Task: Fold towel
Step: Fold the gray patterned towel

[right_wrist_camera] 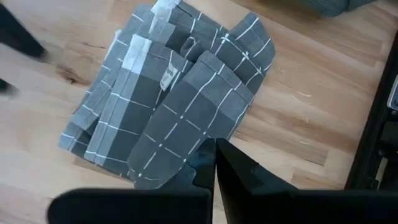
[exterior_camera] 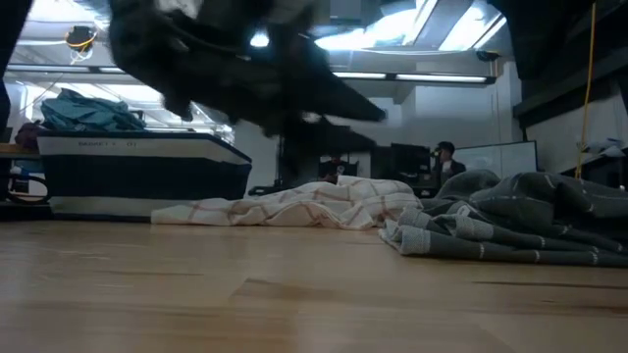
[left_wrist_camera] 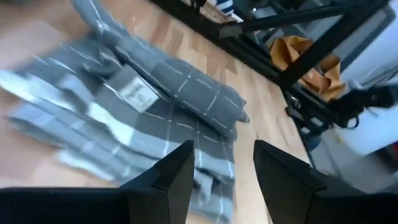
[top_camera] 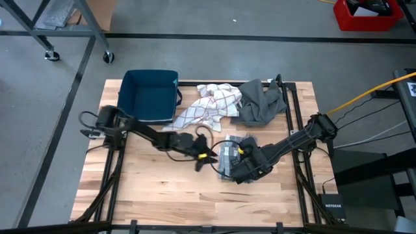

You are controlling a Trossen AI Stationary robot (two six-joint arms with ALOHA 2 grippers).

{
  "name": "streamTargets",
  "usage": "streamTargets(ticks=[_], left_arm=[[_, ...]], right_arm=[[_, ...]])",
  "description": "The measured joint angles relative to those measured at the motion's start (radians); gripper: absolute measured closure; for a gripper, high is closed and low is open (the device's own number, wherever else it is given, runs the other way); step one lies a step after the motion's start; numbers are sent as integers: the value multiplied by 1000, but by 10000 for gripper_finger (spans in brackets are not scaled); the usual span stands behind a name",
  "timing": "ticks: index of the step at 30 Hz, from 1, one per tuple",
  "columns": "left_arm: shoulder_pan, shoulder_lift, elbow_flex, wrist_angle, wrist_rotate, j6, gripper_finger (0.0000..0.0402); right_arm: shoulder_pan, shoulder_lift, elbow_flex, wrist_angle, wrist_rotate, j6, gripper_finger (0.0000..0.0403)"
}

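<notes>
Your right gripper (right_wrist_camera: pixel 214 163) hovers well above the grey checked cloth towel (right_wrist_camera: pixel 168 93), fingers pressed together with no cloth clearly between them, while your left gripper (left_wrist_camera: pixel 224 171) hovers over the same towel with its fingers spread apart and empty. That towel lies folded but uneven on the wooden table (top_camera: pixel 156 188), well clear of the white red-checked cloth (top_camera: pixel 211 104), the crumpled dark grey cloth (top_camera: pixel 260 101) and the blue bin (top_camera: pixel 151 95). Drag either gripper sideways and you won't pull the loose top flap open, since neither touches the towel.
</notes>
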Motion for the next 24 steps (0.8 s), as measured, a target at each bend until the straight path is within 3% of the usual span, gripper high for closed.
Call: streamTargets(ticks=[9, 12, 16, 24], left_arm=[[11, 235, 302, -11, 10, -276, 244], [23, 260, 364, -110, 10, -337, 244], [35, 269, 397, -244, 9, -346, 244], [52, 269, 399, -267, 1, -443, 244]], right_arm=[[1, 0, 0, -9, -119, -158, 384], [2, 0, 0, -9, -125, -189, 384], [1, 0, 0, -9, -127, -212, 384], [1, 0, 0, -8, -135, -213, 384]])
